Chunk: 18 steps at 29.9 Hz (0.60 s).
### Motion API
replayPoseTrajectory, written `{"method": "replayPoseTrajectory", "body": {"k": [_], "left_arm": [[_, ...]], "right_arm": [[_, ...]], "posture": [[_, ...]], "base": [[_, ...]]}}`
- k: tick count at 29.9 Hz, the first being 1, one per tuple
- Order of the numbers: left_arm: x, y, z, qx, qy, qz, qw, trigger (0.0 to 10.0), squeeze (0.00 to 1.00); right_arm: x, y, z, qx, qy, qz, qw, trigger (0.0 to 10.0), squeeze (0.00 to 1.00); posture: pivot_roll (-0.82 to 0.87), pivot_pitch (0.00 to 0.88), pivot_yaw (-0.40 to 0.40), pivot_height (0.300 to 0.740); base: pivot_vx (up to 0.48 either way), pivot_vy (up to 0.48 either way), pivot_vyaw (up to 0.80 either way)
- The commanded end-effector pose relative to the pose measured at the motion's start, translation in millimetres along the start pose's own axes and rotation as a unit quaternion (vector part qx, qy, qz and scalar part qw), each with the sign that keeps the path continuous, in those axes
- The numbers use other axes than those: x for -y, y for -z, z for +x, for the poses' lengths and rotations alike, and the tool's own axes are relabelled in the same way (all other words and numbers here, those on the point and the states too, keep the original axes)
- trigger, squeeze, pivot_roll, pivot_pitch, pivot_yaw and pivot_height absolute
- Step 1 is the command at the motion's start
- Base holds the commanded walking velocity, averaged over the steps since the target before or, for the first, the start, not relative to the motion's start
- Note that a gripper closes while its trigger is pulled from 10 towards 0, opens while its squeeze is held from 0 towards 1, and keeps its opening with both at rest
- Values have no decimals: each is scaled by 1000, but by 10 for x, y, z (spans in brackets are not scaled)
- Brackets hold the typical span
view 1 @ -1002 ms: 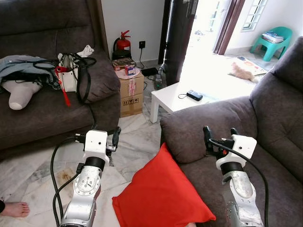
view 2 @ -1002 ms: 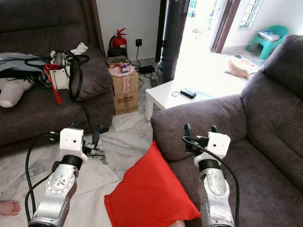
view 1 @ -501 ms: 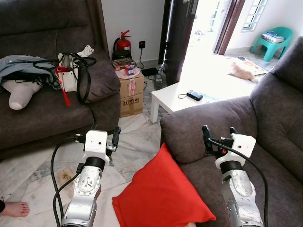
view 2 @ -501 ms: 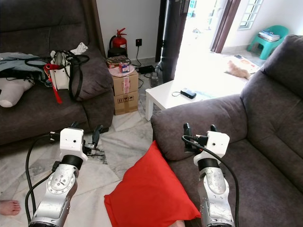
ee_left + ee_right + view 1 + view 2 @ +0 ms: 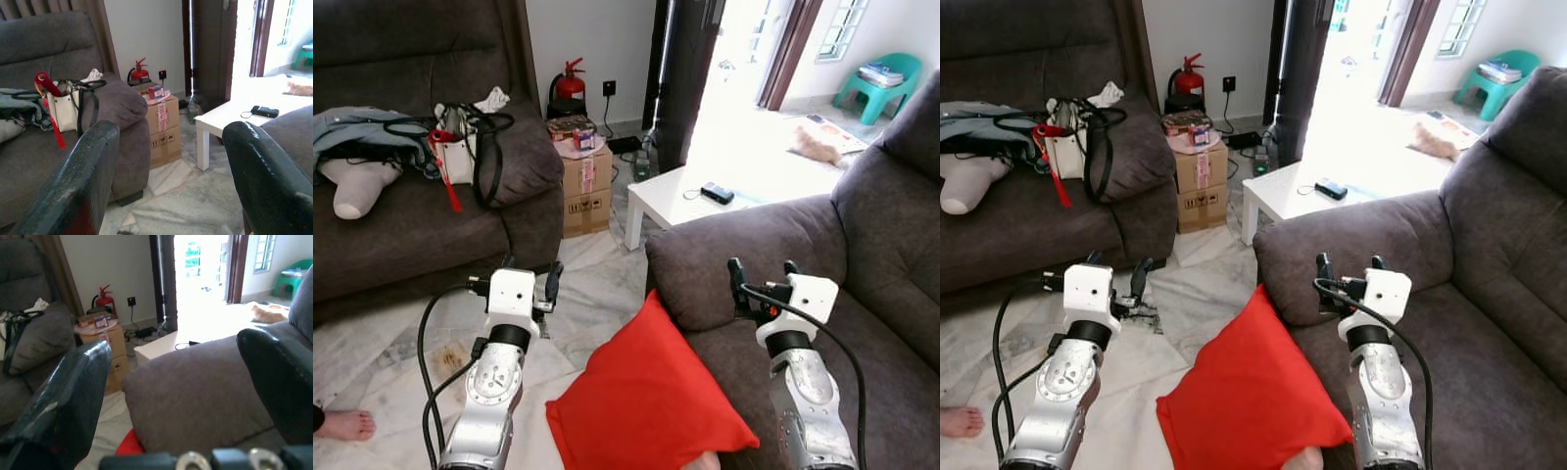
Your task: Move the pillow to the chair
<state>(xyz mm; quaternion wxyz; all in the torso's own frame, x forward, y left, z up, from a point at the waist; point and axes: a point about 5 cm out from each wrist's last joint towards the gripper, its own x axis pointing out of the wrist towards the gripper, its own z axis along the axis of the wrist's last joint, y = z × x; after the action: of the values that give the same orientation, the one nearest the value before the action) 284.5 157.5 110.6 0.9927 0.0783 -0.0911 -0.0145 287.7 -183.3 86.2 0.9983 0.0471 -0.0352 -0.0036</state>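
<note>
While person's hand holds pillow (image 5: 646,401) up in front of armchair (image 5: 862,235), both grippers hover released, holding nothing. Left gripper (image 5: 527,279) above floor, just beside pillow's left edge. Right gripper (image 5: 761,279) above seat, near armrest. Pillow judged light, soft, compressible; fabric likely non-slip. Recommended hold: pinch top corner, or squeeze opposite edges with both grippers. Floor: polished marble, likely slick. Room: sofa (image 5: 411,215) with bag, cardboard boxes (image 5: 585,186), white low table (image 5: 685,201), open doorway.
</note>
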Motion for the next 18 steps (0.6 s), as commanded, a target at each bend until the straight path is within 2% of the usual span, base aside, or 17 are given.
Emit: {"method": "replayPoseTrajectory", "body": {"k": [1,18], "left_arm": [[1,-42,5,8,-3,-1,1000,10000,0],[8,-42,0,7,-5,-3,1000,10000,0]], "right_arm": [[-1,9,-8,0,-5,-4,1000,10000,0],[6,8,-1,-3,-4,-3,1000,10000,0]], "posture": [[50,0,-60,628],[53,0,-65,628]], "base": [[0,0,0],[0,0,0]]}}
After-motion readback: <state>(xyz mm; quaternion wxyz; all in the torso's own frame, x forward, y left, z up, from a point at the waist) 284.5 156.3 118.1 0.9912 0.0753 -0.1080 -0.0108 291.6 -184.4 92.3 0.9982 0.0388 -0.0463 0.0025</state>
